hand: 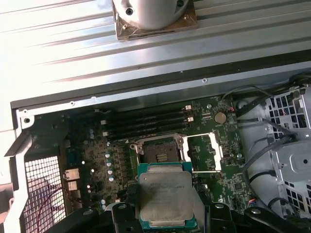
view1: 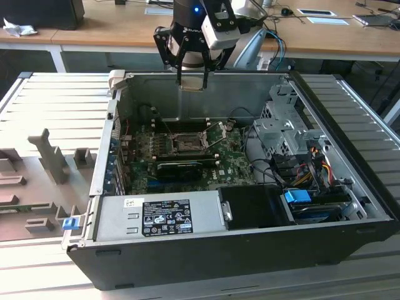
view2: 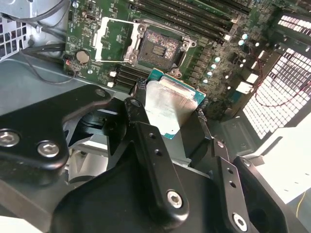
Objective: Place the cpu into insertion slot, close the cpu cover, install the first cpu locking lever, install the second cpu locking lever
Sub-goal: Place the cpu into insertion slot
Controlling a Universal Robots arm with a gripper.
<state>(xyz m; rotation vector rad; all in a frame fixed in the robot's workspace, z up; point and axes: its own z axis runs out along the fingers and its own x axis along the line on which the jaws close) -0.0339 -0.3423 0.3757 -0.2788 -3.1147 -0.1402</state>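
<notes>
Ribbed grey worktop (view1: 56,106) carries open computer case (view1: 250,256), which fills centre of exterior frame. We see claw (view1: 192,80) at upper centre of that frame, fingers clamped on opposite edges of cpu (view1: 191,87). Chip's dull silver top faces both wrist cameras. Cpu hangs well apart from insertion slot (view1: 181,142), at frame centre on green motherboard (view1: 209,164). Slot's dark centre lies bare. In first wrist view we note cpu cover (hand: 206,153) swung open, just beside slot.

Dull scuffed silver metal cpu (hand: 167,196), matt green circuit board (hand: 231,162), ribbed brushed metal table (view1: 62,100)
</notes>
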